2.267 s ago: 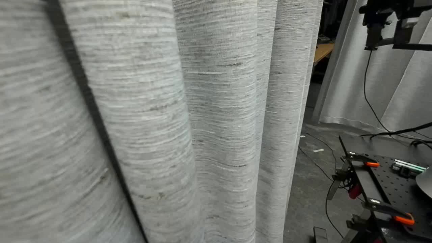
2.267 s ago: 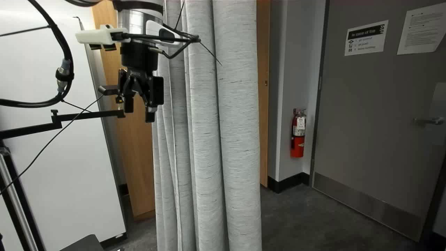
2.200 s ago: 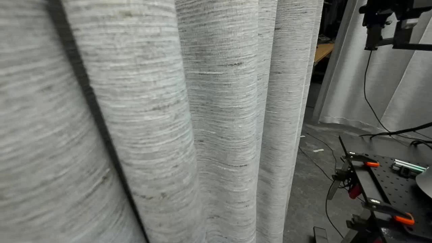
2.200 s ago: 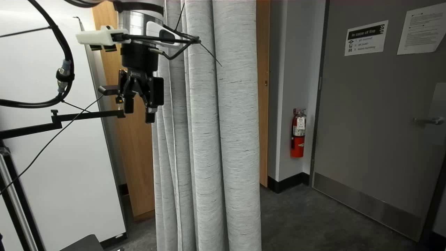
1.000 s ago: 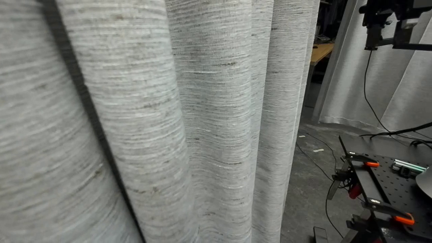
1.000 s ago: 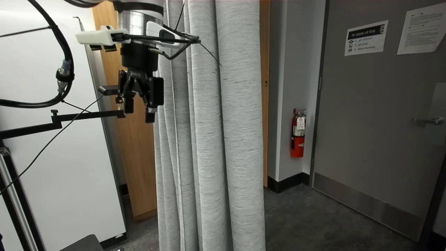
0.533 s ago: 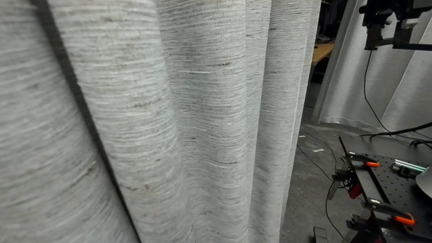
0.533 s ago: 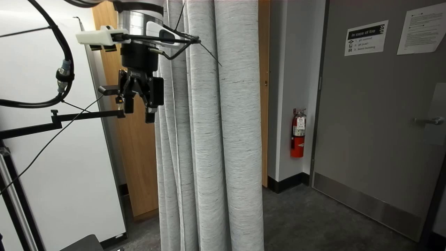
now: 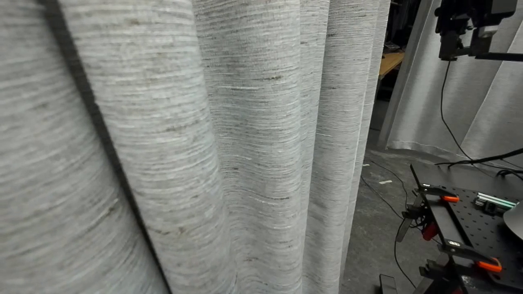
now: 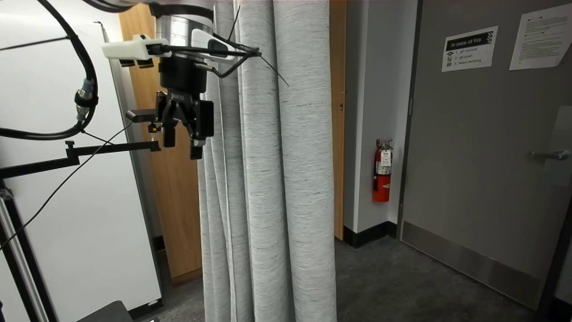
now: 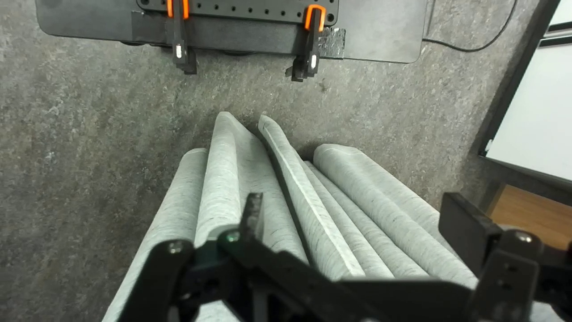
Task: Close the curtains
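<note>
A light grey curtain [image 9: 253,122] hangs in vertical folds and fills much of an exterior view. It also hangs at the middle of an exterior view [image 10: 268,170], bunched narrow. A separate grey curtain [image 9: 445,106] hangs further back, with a dark gap between the two. My gripper [image 10: 182,148] points down by the bunched curtain's left edge, fingers apart, with wooden panel showing between them. It also shows at the upper right of an exterior view [image 9: 463,51]. In the wrist view the gripper [image 11: 353,219] is wide open, with folds [image 11: 339,214] showing beyond its fingers; contact cannot be told.
A black perforated table [image 11: 246,33] with orange-tipped clamps [image 11: 313,40] stands close to the curtain hem. A black stand arm [image 10: 111,147] with a thin cable is by the gripper. A white board [image 10: 89,205], wooden panel [image 10: 178,223], fire extinguisher [image 10: 382,179] and grey door [image 10: 473,147] stand around.
The gripper stays still until half a second ago, then shifts slightly, right and down in one picture, left in another. The curtain folds sway slightly. The gripper stays open.
</note>
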Motion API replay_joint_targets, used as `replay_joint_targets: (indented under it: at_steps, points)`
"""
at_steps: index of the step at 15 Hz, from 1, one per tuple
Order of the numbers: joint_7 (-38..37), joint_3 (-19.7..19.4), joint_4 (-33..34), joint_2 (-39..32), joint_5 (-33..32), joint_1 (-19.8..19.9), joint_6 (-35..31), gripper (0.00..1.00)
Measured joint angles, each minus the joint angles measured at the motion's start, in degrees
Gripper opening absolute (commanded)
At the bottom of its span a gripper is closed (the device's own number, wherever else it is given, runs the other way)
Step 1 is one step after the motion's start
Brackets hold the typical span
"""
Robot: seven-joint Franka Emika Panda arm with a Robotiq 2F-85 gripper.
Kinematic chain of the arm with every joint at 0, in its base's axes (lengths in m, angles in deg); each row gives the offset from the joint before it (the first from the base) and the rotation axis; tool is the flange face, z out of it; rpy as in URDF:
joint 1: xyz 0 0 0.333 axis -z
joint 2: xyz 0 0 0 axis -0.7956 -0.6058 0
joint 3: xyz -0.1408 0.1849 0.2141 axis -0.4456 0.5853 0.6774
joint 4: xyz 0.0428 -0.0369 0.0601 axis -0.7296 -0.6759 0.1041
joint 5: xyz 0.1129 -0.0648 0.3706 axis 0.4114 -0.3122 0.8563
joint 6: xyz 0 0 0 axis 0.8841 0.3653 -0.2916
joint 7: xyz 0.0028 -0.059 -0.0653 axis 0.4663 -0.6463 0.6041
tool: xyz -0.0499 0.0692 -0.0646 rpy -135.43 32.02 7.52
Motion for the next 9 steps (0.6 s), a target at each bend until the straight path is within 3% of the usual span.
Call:
replay_joint_targets:
  at_steps: [9]
  points:
    - [4.1, -1.9, 4.6, 0.0, -12.7, 3.3, -0.5, 1.00]
